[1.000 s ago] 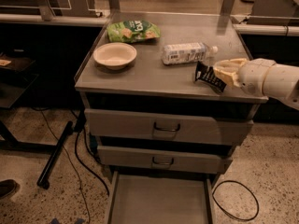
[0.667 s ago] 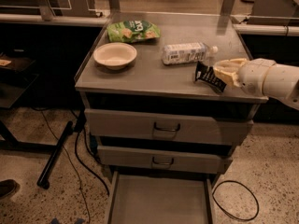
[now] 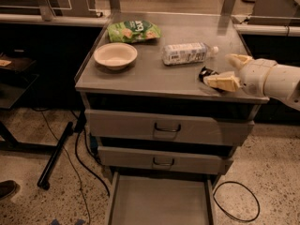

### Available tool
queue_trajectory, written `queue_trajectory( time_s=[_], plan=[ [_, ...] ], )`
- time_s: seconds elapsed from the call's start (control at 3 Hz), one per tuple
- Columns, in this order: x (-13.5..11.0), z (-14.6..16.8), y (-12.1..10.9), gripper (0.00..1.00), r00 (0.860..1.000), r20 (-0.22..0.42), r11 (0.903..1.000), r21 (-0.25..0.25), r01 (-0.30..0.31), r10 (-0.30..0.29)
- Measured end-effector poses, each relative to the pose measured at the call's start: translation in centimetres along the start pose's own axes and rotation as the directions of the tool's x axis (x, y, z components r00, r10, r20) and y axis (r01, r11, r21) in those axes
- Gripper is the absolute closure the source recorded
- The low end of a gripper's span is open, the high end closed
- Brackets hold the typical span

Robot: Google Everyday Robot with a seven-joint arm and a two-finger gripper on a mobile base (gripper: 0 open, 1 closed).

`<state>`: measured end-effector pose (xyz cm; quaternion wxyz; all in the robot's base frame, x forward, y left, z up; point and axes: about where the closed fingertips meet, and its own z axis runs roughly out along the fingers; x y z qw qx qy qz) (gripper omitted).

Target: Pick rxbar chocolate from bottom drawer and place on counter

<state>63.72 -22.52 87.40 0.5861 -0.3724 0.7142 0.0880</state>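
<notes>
Camera view: rxbar chocolate (image 3: 205, 72) out of bottom drawer (image 3: 159, 201), looks down on counter (image 3: 154, 75) right at gripper (image 3: 218, 70), can't tell if let go

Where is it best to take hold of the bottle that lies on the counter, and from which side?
Grip the bottle around the middle of its labelled body, coming down from above. It lies on its side with the cap pointing right, so the round body is narrowest front to back. The claw is at the right front of the counter, by the black snack bar.
</notes>
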Motion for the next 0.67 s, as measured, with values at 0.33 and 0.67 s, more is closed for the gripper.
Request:
queue_trajectory(
  time_s=[0.33,0.67],
  plan=[
    [0.0,0.0,0.0,0.0,1.0,0.0,1.0,0.0,0.0,0.0],
    [0.0,0.0,0.0,0.0,1.0,0.0,1.0,0.0,0.0,0.0]
  ],
)
